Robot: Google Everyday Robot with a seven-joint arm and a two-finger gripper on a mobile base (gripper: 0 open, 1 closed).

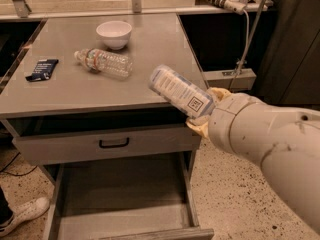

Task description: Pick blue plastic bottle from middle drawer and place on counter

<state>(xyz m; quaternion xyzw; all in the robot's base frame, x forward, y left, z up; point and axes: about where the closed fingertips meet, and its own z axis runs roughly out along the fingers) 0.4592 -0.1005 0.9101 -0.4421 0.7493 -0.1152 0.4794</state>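
You're seeing the gripper's cream-yellow fingers clasping the pale blue-grey blue plastic bottle, with its whitish label and dark square code mark, just off the matte grey counter's front right corner. The bowl is showing white, and the middle drawer plain grey.
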